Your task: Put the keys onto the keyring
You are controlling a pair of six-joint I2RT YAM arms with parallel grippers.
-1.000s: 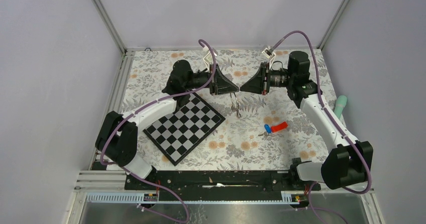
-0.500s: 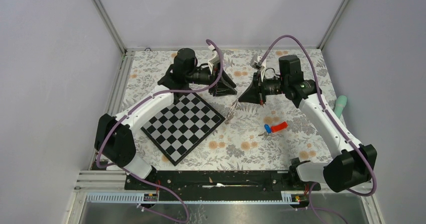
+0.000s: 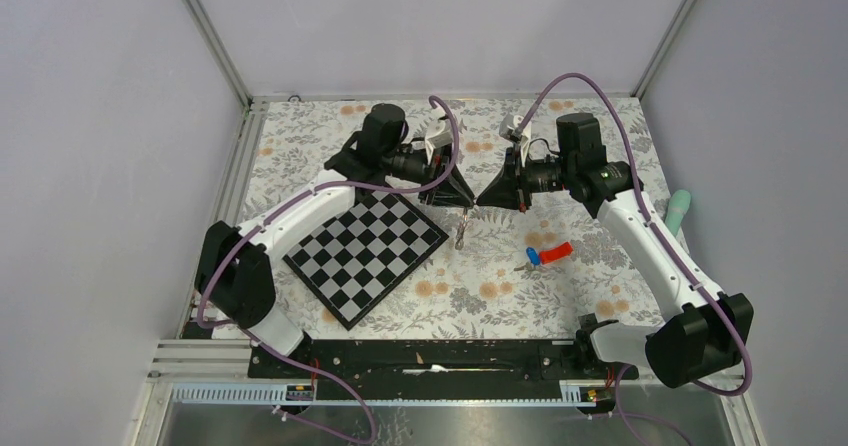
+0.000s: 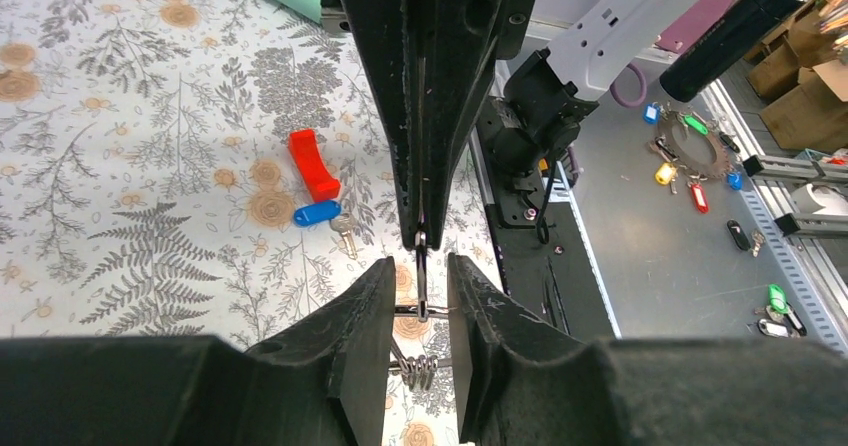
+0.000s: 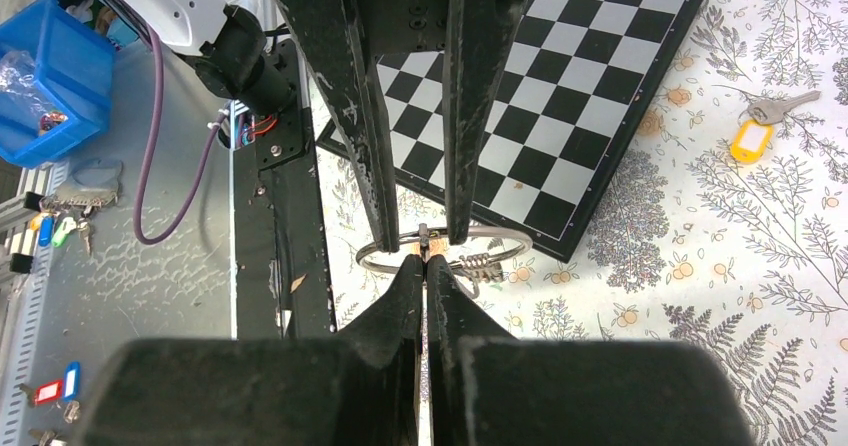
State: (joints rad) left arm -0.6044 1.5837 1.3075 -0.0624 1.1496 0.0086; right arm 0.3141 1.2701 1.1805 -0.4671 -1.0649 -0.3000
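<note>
You're clenching the right gripper on the keyring at 6 o'clock, steadying it for the slightly open left gripper.

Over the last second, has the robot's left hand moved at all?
Yes. Judged against the chessboard, the left hand has swung. Its wrist shifted right and towards the far edge, off the board's far corner, while its tips came slightly nearer.

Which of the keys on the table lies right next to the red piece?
The blue-capped key. It lies beside the red piece on the floral cloth, while the yellow-headed key lies apart from both, off the edge of the chessboard.
</note>
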